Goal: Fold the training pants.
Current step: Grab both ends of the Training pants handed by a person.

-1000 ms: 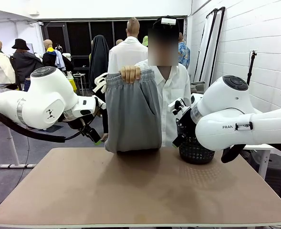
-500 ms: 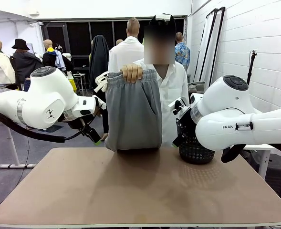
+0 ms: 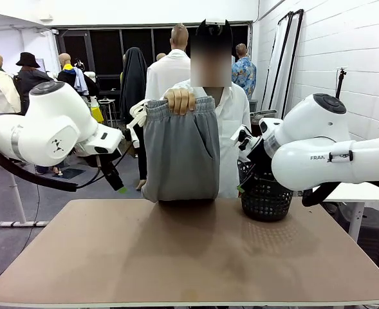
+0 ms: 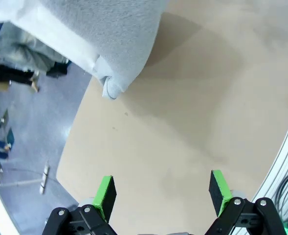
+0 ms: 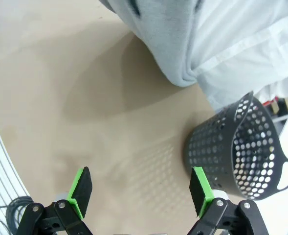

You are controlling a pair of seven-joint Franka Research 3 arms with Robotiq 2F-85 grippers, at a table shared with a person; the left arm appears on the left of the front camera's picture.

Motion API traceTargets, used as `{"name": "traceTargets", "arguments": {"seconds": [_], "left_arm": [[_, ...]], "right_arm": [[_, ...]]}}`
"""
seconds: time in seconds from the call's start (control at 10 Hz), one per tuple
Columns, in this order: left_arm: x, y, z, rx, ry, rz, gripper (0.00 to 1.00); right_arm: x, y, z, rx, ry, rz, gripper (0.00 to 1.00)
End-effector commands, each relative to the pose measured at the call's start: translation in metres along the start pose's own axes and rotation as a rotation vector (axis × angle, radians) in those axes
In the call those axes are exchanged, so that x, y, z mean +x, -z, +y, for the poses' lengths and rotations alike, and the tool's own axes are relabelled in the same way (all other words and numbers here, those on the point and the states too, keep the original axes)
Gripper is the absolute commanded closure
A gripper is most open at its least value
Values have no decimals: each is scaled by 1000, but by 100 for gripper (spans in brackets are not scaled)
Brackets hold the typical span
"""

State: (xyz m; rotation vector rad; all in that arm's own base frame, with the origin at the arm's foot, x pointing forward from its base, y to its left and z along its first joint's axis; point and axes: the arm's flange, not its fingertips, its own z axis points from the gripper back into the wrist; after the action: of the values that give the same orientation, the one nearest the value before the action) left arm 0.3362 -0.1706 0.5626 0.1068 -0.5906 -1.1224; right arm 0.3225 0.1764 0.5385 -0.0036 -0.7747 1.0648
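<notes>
**Around the Tabletop**

A brown tabletop (image 3: 189, 257) is stretching across the foreground. A black mesh basket (image 3: 266, 201) is standing near its far right edge (perforated wall, loop handle at the rim). A person in a white shirt (image 3: 235, 122) is standing behind the far side. A white brick wall (image 3: 350, 45) is running along the right.

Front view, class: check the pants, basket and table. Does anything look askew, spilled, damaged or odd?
Nothing stands out. The pants hang doubled over from the person's hand at the far edge of the table, not yet laid down. The basket stands upright at the far right, nothing spilled.
</notes>
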Motion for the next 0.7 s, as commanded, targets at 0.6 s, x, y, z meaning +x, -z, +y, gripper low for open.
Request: {"name": "traceTargets", "arguments": {"seconds": [0.6], "left_arm": [[-5,-13,15,-53,185,-21,0]], "right_arm": [[1,-1,-8,48,-168,-40,0]]}}
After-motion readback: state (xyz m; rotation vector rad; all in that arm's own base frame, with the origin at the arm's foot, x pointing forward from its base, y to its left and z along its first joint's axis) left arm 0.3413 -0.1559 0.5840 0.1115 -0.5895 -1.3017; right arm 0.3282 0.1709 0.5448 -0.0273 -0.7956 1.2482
